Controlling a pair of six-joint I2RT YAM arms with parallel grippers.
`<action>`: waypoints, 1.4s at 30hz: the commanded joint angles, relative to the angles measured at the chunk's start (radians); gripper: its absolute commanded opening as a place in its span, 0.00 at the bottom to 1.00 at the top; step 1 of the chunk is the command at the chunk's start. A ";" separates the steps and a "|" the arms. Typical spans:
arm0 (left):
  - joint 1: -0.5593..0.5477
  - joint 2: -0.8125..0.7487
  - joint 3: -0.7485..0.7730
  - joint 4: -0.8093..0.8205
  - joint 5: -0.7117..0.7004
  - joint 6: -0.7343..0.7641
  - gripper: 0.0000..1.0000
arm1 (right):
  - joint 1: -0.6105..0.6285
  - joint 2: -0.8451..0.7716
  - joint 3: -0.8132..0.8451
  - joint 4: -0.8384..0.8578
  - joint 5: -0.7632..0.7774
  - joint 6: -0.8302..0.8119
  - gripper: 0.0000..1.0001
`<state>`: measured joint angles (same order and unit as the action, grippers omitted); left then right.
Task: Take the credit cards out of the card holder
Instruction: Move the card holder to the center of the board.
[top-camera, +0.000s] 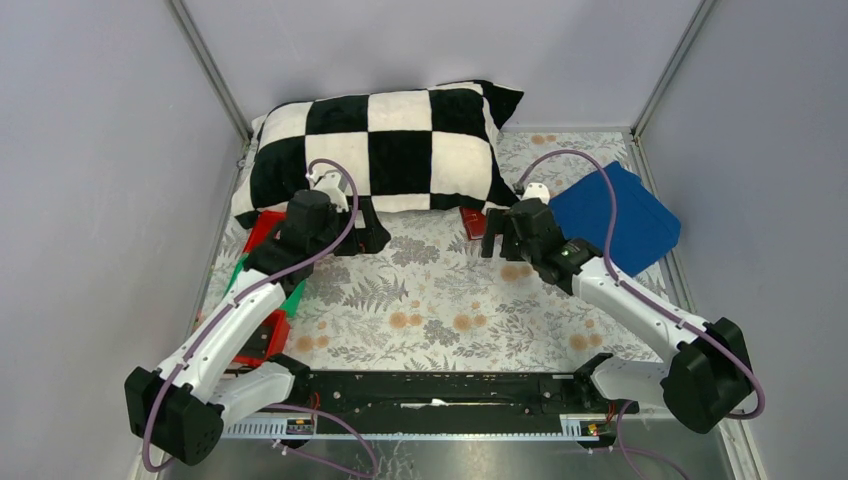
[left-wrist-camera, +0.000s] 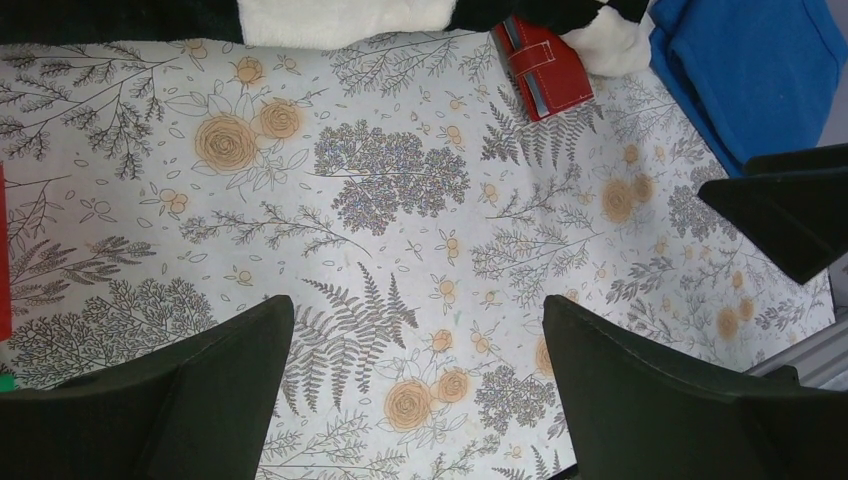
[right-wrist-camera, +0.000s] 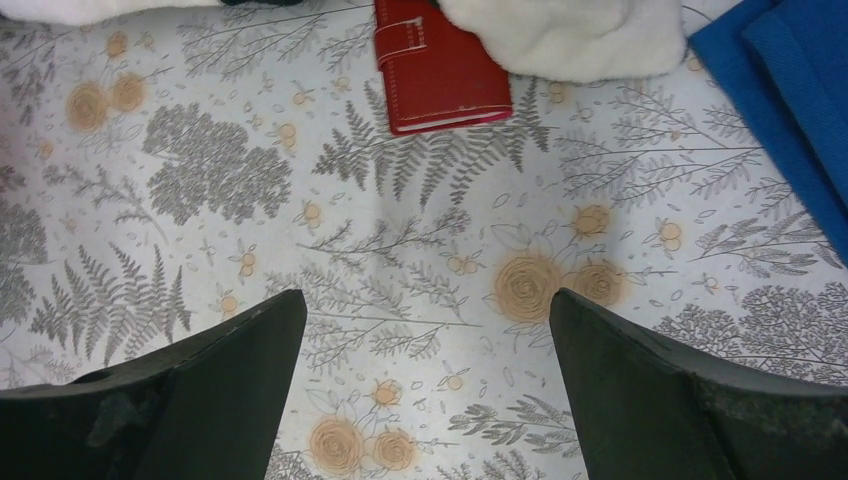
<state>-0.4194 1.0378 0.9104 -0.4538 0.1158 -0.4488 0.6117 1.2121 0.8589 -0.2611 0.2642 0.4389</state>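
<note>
**Setting.** Enclosure with pale grey walls. The table (top-camera: 440, 300) is covered in a white cloth printed with grey ferns and orange roses.

**Item 1.** Large plush pillow (top-camera: 385, 150), black-and-white checkerboard, lying across the far side of the table.

**Item 2.** Flat red card holder (right-wrist-camera: 440, 65) with pale stitching.
- It lies closed on the printed cloth at the pillow's near edge, toward its right end.
- A short red strap tab lies over its cover.
- A white corner of the pillow covers part of its far side.
- A thin pale line shows along its near edge.
- The contents are hidden.

**Item 3.** Folded blue cloth (top-camera: 615, 215), at the far right of the table, just right of the pillow's corner and apart from the card holder.

**Item 4.** Red open plastic tray (top-camera: 262, 232) and green open plastic tray (top-camera: 292, 298), at the left edge of the table, partly hidden under the left arm.

**Item 5.** Left gripper (left-wrist-camera: 420, 350), black.
- Its jaws are spread wide and hold nothing.
- It hangs over bare printed cloth near the pillow's near edge.
- The card holder is well off to its far right.

**Item 6.** Right gripper (right-wrist-camera: 428, 340), black.
- Its jaws are spread wide and hold nothing.
- It hangs over the printed cloth, pointing toward the pillow.
- The card holder is straight ahead of it and not touched.
</note>
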 joint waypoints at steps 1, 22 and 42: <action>-0.012 -0.030 -0.025 0.050 -0.009 0.001 0.99 | -0.105 0.024 -0.020 0.088 -0.118 -0.019 1.00; -0.043 -0.069 -0.025 -0.019 -0.092 0.009 0.99 | -0.146 0.691 0.476 -0.037 -0.196 -0.131 1.00; -0.048 -0.055 -0.068 -0.026 -0.155 0.003 0.99 | -0.144 0.876 0.599 -0.087 -0.189 -0.162 0.98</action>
<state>-0.4644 0.9882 0.8333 -0.5037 -0.0162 -0.4492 0.4637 2.0514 1.4265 -0.3397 0.0937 0.2802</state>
